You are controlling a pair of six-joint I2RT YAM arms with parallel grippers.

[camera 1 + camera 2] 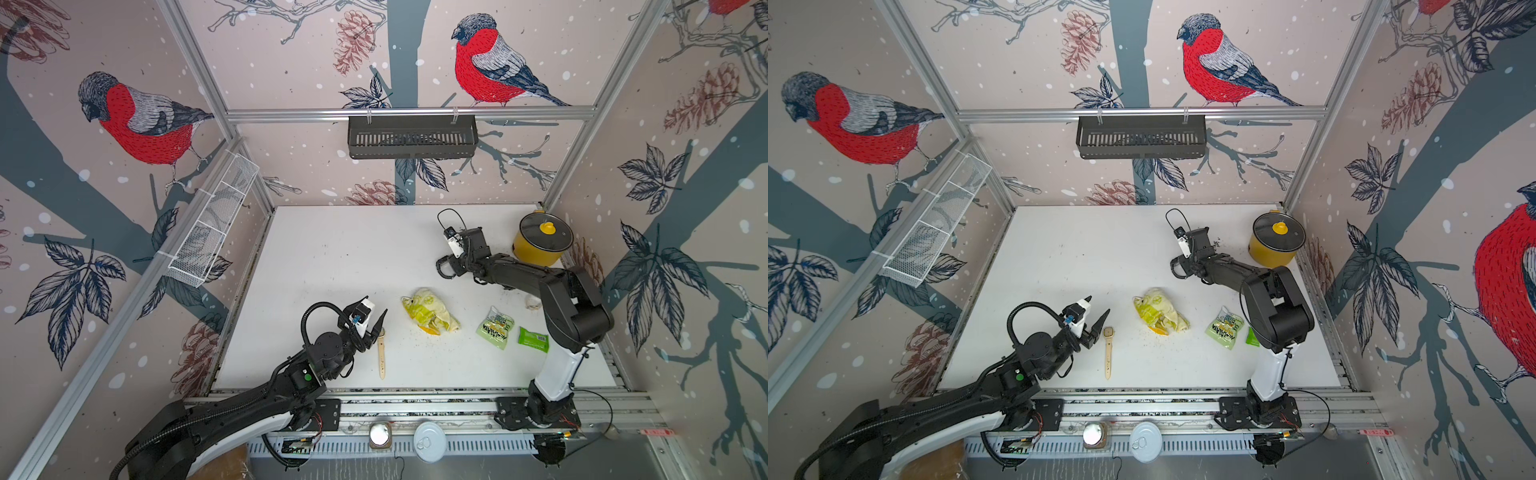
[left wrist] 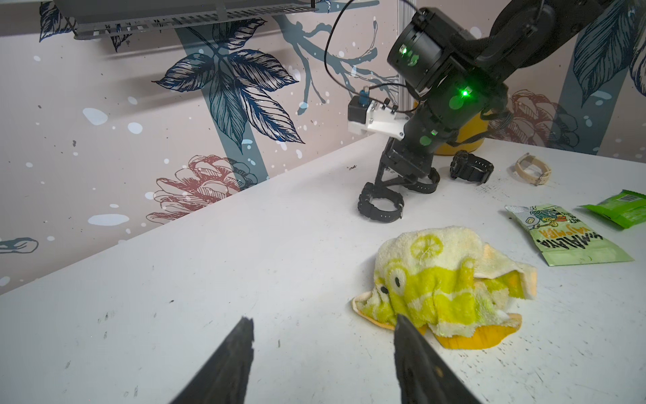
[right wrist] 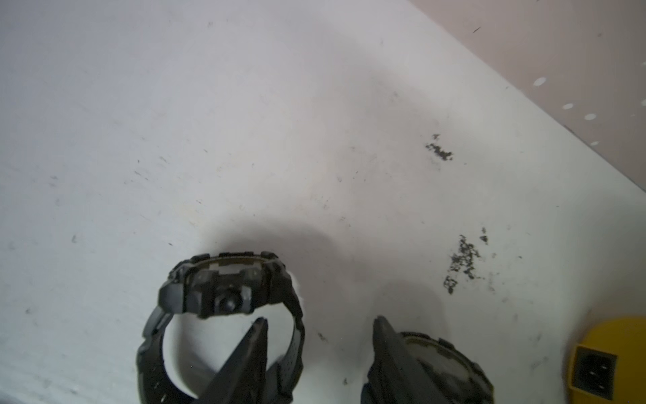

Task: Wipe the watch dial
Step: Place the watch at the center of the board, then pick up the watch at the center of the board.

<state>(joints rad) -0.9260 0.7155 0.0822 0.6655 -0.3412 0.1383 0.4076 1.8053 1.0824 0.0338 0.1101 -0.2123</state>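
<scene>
Right wrist view, black watch (image 3: 223, 297) just outside parted right gripper (image 3: 320, 323).

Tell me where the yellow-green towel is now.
In both top views the towel lies near the middle of the table, between the beige watch on the robot's left and the green snack packet on its right.

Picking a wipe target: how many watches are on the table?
4. Flat beige watch beside the left gripper; black watch and second black watch either side of the right gripper; buckled beige watch beside the right arm, which may hide more.
</scene>
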